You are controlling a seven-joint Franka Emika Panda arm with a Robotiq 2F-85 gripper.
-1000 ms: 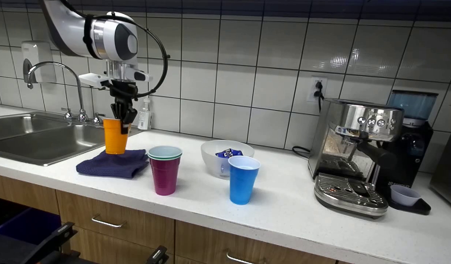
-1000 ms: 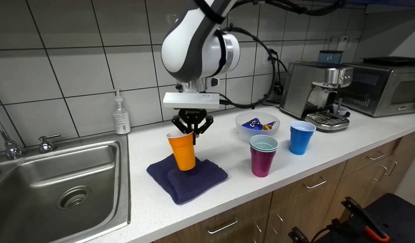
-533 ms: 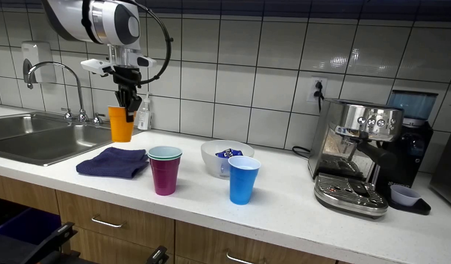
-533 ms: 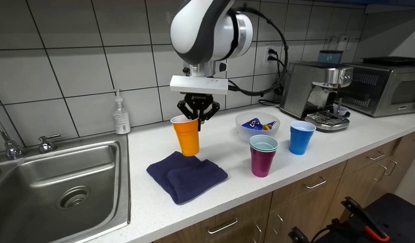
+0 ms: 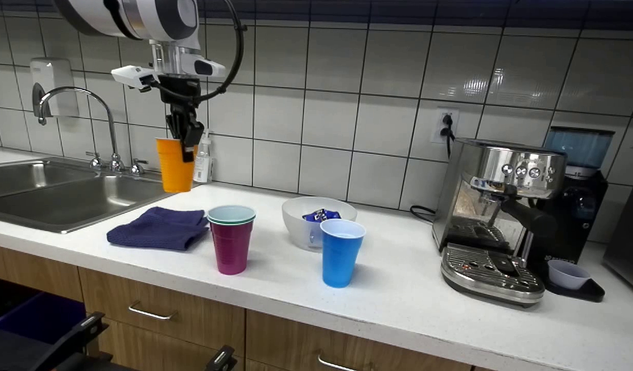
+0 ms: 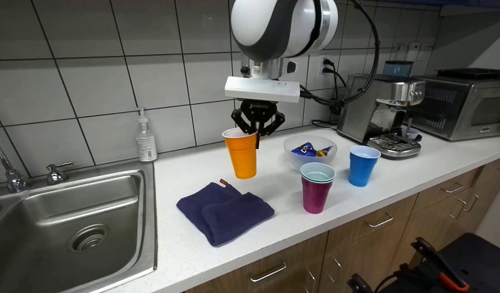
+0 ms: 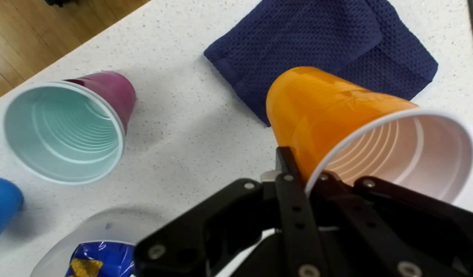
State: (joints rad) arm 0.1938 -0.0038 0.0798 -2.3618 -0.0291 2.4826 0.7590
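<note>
My gripper (image 5: pixel 188 153) is shut on the rim of an orange cup (image 5: pixel 172 167), one finger outside and one inside the white interior. In an exterior view the gripper (image 6: pixel 256 139) holds the cup (image 6: pixel 242 160) above the counter, slightly tilted. In the wrist view the gripper (image 7: pixel 303 181) pinches the near edge of the cup (image 7: pixel 317 102). A folded navy cloth (image 6: pixel 235 215) lies below. A stack of cups, purple outside (image 6: pixel 315 197) with a teal one inside, stands right of the cloth. A blue cup (image 6: pixel 361 169) stands upright farther right.
A frosted bowl (image 6: pixel 292 156) holds blue snack bags (image 6: pixel 304 149) behind the cups. A metal sink (image 6: pixel 149 219) with a faucet (image 5: pixel 113 139) is at the left. A pump bottle (image 6: pixel 146 142) stands by the wall. An espresso machine (image 5: pixel 452 206) and a microwave (image 6: pixel 457 110) are at the right.
My gripper has lifted the orange cup from over the cloth and carried it rightward in both exterior views. A red tag on the cloth now shows. The other cups and bowl have not moved.
</note>
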